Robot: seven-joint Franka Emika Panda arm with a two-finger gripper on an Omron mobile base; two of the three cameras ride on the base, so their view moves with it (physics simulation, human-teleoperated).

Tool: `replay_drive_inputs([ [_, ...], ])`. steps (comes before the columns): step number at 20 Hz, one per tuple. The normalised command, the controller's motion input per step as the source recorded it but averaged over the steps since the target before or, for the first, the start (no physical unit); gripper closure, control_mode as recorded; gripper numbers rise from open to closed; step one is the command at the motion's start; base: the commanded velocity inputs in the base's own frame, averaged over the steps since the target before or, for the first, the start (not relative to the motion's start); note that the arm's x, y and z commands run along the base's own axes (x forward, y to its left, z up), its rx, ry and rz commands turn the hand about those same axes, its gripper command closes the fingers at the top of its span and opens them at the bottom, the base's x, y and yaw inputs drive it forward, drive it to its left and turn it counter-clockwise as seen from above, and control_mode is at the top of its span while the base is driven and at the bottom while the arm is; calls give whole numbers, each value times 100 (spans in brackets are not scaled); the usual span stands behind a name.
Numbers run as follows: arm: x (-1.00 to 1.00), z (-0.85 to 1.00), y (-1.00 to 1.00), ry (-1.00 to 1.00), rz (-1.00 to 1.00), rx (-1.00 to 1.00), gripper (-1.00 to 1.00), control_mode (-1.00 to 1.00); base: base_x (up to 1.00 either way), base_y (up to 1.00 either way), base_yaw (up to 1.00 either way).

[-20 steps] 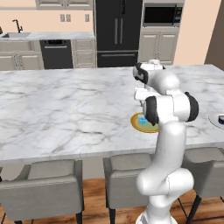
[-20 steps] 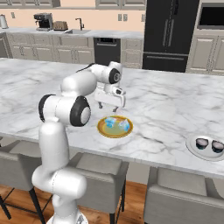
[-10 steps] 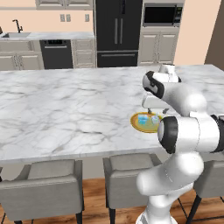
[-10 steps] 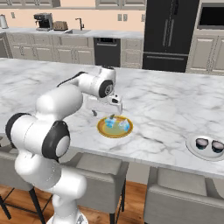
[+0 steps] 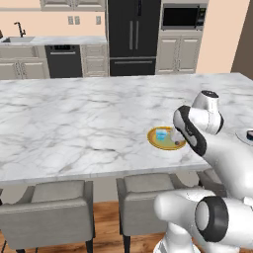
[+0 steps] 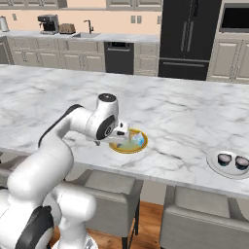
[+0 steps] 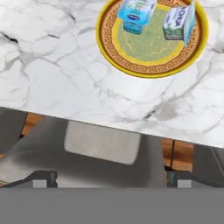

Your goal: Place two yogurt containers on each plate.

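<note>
Already the yellow plate (image 7: 151, 65) carries a blue tub and a white-and-green one, and the white plate (image 6: 214, 164), at its three o'clock, carries two dark cups (image 6: 225, 159). Seemingly nothing remains but backing off; whether the claw is open I cannot tell.

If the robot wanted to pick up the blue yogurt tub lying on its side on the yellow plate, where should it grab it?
Probably across its two flat side walls, from above. The tipped tub lies on its side on the yellow plate, so its lid faces sideways, not up. The other tub sits apart, leaving room for fingers.
</note>
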Motion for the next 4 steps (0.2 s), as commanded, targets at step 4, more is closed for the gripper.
replay_drive_inputs([
  [4, -12, 0, 0, -1, 3, 0, -100, -100, 0, 0, 0],
])
